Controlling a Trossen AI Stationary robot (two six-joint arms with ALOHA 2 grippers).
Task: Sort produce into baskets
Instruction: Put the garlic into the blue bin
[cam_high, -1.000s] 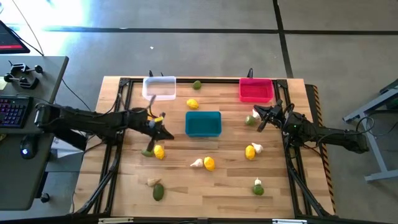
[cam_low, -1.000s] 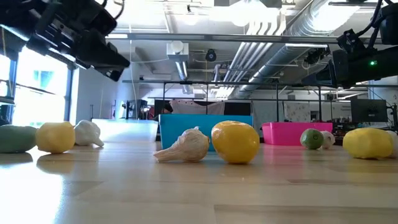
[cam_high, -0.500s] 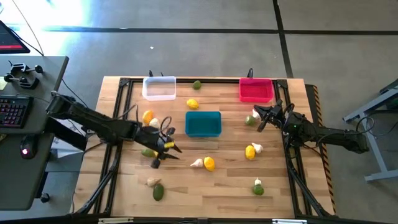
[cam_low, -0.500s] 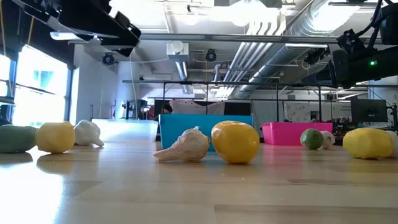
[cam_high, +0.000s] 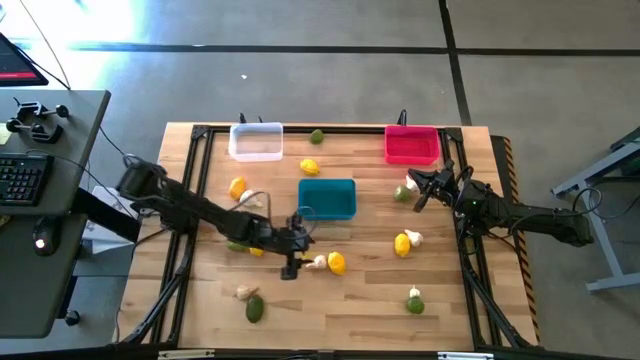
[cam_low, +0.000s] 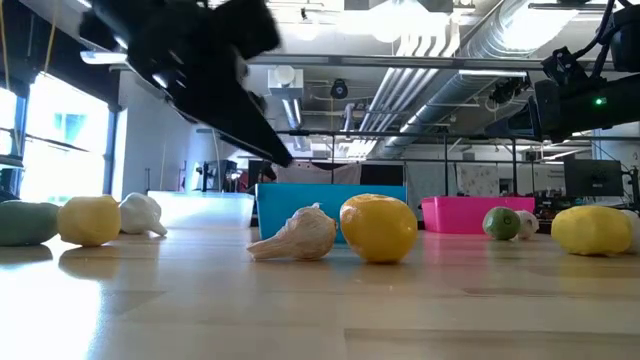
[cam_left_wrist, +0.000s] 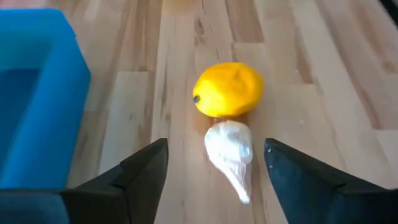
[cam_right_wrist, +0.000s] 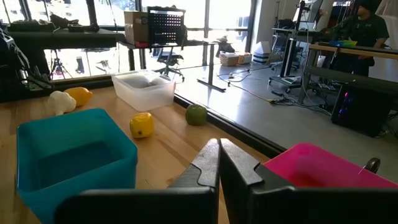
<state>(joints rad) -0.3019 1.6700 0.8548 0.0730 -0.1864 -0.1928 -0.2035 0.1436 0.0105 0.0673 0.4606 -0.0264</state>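
My left gripper (cam_left_wrist: 214, 171) hangs with fingers apart above and short of a garlic bulb (cam_left_wrist: 230, 152) that touches a lemon (cam_left_wrist: 227, 89) just beyond it. I judge that closing on the bulb could nudge the lemon away or pinch the bulb's narrow tip so it slips out. The blue basket (cam_left_wrist: 31, 99) stands just beside; the white basket (cam_high: 256, 141) and pink basket (cam_high: 412, 144) lie farther across the counter (cam_high: 360, 300). My right gripper (cam_high: 425, 188), fingers together, waits near the pink one. I read no writing anywhere.
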